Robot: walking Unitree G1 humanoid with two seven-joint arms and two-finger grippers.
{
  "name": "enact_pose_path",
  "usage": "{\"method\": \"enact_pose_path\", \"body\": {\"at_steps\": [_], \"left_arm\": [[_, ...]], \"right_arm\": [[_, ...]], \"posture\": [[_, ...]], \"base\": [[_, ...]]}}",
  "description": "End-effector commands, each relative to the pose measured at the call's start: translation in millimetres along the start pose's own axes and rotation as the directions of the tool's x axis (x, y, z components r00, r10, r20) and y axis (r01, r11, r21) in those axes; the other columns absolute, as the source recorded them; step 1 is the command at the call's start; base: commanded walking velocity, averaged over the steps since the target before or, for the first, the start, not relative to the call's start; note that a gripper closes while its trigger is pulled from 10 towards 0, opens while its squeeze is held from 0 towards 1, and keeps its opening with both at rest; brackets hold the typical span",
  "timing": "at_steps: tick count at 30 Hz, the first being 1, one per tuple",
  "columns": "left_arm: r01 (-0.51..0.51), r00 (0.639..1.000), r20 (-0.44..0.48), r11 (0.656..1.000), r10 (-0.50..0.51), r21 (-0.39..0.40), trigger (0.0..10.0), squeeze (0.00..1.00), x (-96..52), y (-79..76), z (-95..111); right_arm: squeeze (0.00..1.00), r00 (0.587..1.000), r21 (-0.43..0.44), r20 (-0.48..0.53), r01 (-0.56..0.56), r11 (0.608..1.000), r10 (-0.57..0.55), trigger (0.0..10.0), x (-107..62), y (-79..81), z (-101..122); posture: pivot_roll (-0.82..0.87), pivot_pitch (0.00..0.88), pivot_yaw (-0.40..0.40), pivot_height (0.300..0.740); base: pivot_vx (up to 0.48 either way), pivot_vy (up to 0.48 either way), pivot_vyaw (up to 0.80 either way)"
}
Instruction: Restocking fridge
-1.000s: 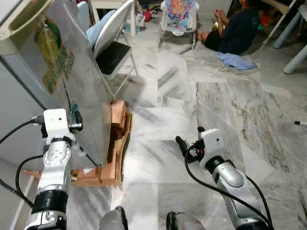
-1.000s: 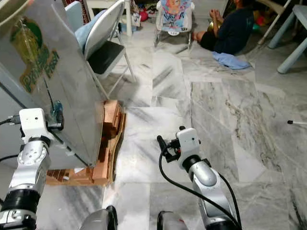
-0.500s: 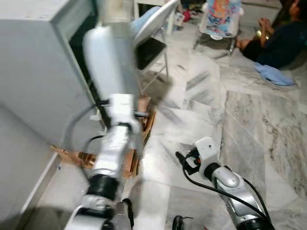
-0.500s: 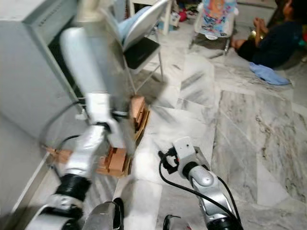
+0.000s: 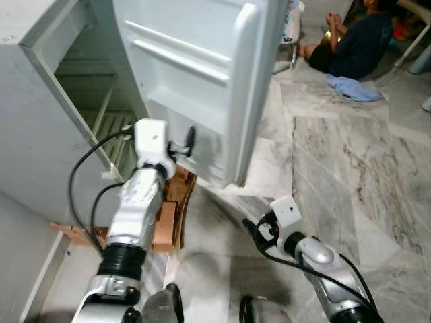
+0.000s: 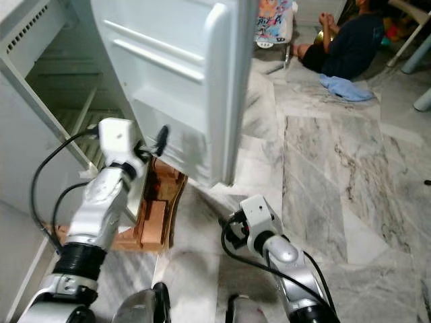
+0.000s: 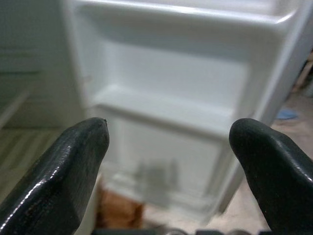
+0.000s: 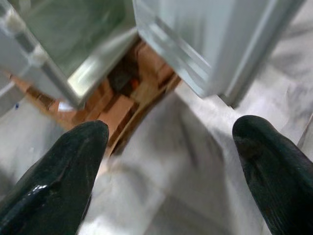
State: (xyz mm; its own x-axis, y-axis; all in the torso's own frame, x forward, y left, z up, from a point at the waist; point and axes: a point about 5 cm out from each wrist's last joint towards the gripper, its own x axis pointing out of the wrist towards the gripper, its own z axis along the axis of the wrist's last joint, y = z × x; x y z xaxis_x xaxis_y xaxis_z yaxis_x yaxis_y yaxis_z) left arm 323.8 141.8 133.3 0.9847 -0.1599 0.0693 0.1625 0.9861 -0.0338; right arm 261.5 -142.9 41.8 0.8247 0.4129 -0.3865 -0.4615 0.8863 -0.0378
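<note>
I am standing in front of the open fridge (image 5: 47, 101), which is filling the upper left of my head views, its pale interior with wire shelves (image 5: 108, 124) showing behind the raised left arm. The fridge door (image 5: 202, 74) is swung wide, its white inner side with moulded door racks (image 7: 161, 110) facing me across the upper middle of the frame. My left gripper (image 5: 189, 142) is reaching up at the lower part of that door, fingers (image 7: 58, 171) spread wide apart and grasping nothing; I cannot tell whether the tips are touching the door. My right gripper (image 5: 250, 230) is hanging low in the lower middle of the frame over the grey marble floor (image 5: 337, 175), its fingers (image 8: 54, 171) likewise released and empty. Under the fridge, in the lower left, a wooden pallet (image 5: 165, 215) is carrying the cabinet; the right wrist view is showing it beneath the door's bottom corner. In the upper right of the frame a person (image 5: 353, 44) in dark clothes is sitting on the floor, with a blue cloth (image 5: 352, 89) lying just beside them.
</note>
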Motion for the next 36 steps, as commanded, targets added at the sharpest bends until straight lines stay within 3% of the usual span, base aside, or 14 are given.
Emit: {"method": "enact_pose_path", "body": {"at_steps": [1,7,14,21,36], "left_arm": [[-0.021,0.999,-0.027,1.000,0.021,0.007,10.0,0.00,-9.6,3.8,-5.6],[-0.020,0.998,-0.065,0.999,0.023,0.035,10.0,0.00,-35.4,-2.3,-15.2],[-0.042,0.994,-0.099,0.998,0.046,0.038,10.0,0.00,-50.8,-0.1,-26.8],[-0.038,0.992,-0.120,0.999,0.042,0.035,10.0,0.00,-56.2,-0.8,-28.0],[-0.011,0.993,-0.120,1.000,0.014,0.029,10.0,0.00,-49.1,-9.8,-29.6]], "right_arm": [[0.00,0.999,-0.022,0.032,0.013,1.000,-0.013,10.0,-2.2,-2.0,4.4],[0.00,0.997,-0.016,0.067,0.042,0.999,-0.041,10.0,-0.6,-3.3,13.5],[0.00,0.995,-0.017,0.086,0.050,0.999,-0.049,10.0,2.6,1.5,15.9],[0.00,0.987,-0.005,0.126,0.097,0.995,-0.095,10.0,3.3,-3.0,21.8],[0.00,0.957,0.039,0.205,0.201,0.979,-0.204,10.0,1.6,-10.1,30.0]], "posture": [[-0.04,0.149,0.028,0.740],[-0.01,0.163,0.037,0.740],[-0.01,0.158,0.028,0.740],[-0.02,0.144,0.032,0.740],[-0.02,0.122,0.010,0.740]], "base": [[0.000,0.000,0.00],[0.040,-0.291,0.00],[0.247,-0.377,-0.51],[0.319,-0.353,-0.16],[0.371,-0.265,-0.09]]}}
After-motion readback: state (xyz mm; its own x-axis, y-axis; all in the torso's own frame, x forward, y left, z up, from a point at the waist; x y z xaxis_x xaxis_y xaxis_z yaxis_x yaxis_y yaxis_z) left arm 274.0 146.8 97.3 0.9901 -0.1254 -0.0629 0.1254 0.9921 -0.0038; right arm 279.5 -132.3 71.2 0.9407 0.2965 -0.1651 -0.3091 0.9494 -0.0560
